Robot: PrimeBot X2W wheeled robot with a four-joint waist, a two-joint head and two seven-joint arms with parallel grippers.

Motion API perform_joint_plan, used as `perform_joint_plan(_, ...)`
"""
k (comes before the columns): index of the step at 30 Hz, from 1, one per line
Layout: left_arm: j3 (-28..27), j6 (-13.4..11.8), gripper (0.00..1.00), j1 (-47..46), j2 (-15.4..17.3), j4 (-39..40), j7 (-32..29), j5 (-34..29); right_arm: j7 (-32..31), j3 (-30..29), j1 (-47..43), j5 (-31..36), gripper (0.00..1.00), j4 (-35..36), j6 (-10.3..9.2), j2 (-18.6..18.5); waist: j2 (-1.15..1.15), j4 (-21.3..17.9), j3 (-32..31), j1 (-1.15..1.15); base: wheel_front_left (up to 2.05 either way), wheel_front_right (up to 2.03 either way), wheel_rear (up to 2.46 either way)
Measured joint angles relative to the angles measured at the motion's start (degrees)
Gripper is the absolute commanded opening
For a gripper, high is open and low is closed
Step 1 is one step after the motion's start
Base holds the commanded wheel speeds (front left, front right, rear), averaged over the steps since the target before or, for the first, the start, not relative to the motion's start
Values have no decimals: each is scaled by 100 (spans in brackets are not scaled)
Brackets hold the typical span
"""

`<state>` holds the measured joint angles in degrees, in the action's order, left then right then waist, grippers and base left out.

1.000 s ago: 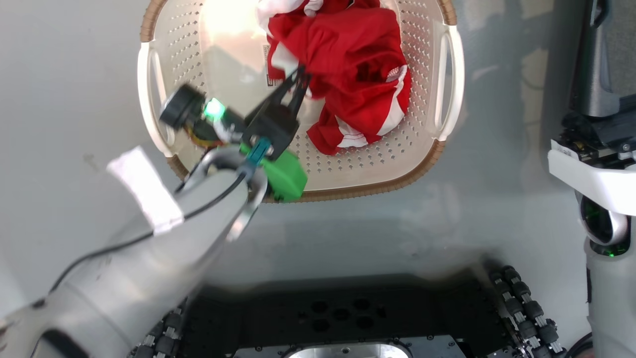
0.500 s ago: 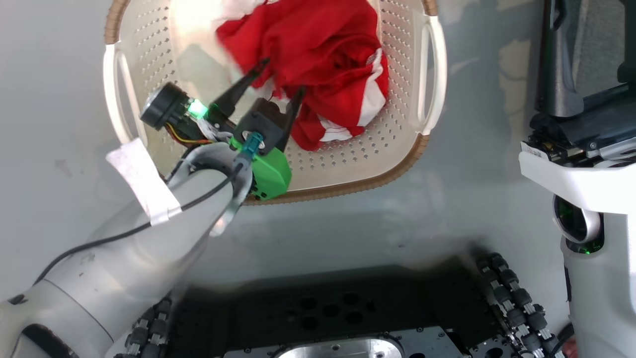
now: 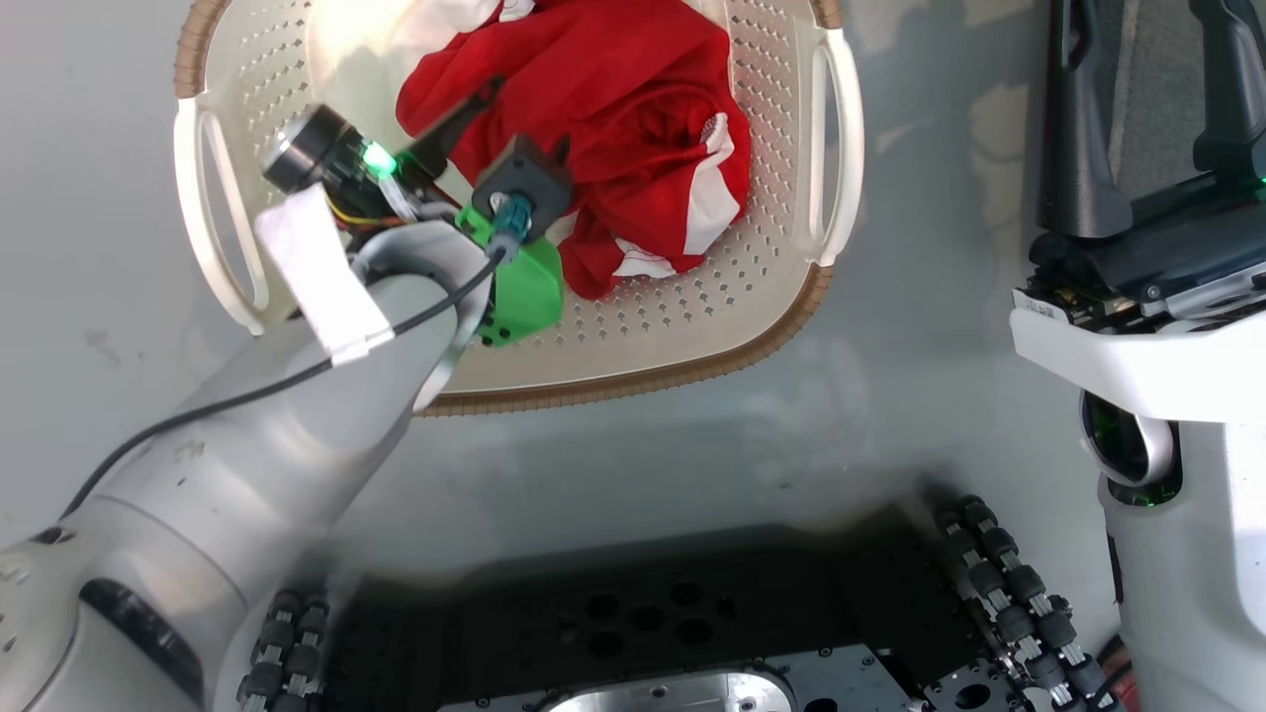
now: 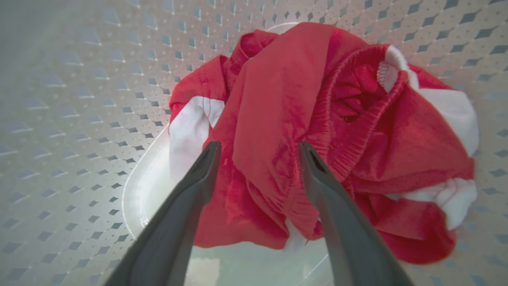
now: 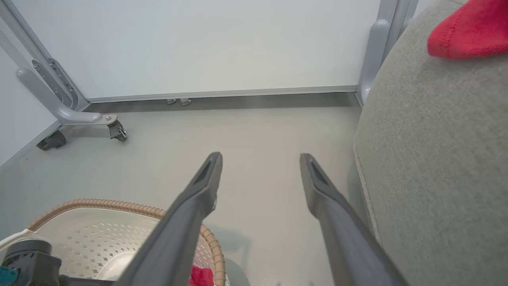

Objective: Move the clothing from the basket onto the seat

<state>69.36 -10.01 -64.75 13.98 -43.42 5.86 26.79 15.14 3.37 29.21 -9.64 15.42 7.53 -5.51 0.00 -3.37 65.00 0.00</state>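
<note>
Red clothing (image 4: 317, 131) lies in the basket (image 4: 79, 99) beneath the left end effector (image 4: 258, 146), pinched before, now spread wide.

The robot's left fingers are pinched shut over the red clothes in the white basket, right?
Not shut: the left wrist view shows the left fingers standing wide apart over the red clothes in the white basket.

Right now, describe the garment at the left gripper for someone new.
Find the oval cream basket with a brown rim on the pale floor. Bunched inside, by the open left gripper, lies the clothing: bright red with white panels and a gathered elastic band, against plain perforated plastic.
</note>
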Motion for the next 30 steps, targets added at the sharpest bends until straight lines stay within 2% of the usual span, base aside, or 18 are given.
perform_joint_plan(2, -10, 15, 100, -99, -108, -256, -1, -12, 0, 21, -7, -7, 100, -18, 0, -36, 0, 2, 7, 0, 0, 0, 0)
perform_joint_plan(4, -31, 166, 100, -133, -240, -486, 0, 92, 0, 47, -12, -9, 100, -31, 0, -60, 0, -1, 12, 0, 0, 0, 0)
perform_joint_plan(9, -90, 849, 100, -222, -555, -1176, 45, 409, 0, 167, -21, -41, 100, -70, 0, -121, 0, -43, 20, 0, 0, 0, 0)
perform_joint_plan(19, -147, 1366, 100, -476, -959, -2468, 463, 605, 0, 205, -198, 9, 100, -51, 0, -333, 0, -123, -21, 0, 0, 0, 0)
perform_joint_plan(20, -131, 1435, 81, -476, -989, -2569, 417, 635, 0, 193, -225, 14, 100, -43, 0, -372, 0, -127, -32, 0, 0, 0, 0)
perform_joint_plan(21, -118, 1456, 0, -476, -1006, -2613, 425, 638, 0, 185, -251, 18, 100, -37, -1, -398, 0, -128, -41, 0, 0, 0, 0)
perform_joint_plan(30, -107, 1600, 0, -483, -1104, -2730, 695, 818, 0, 115, -254, 45, 100, 32, -1, -454, 0, -27, -90, 0, 0, 0, 0)
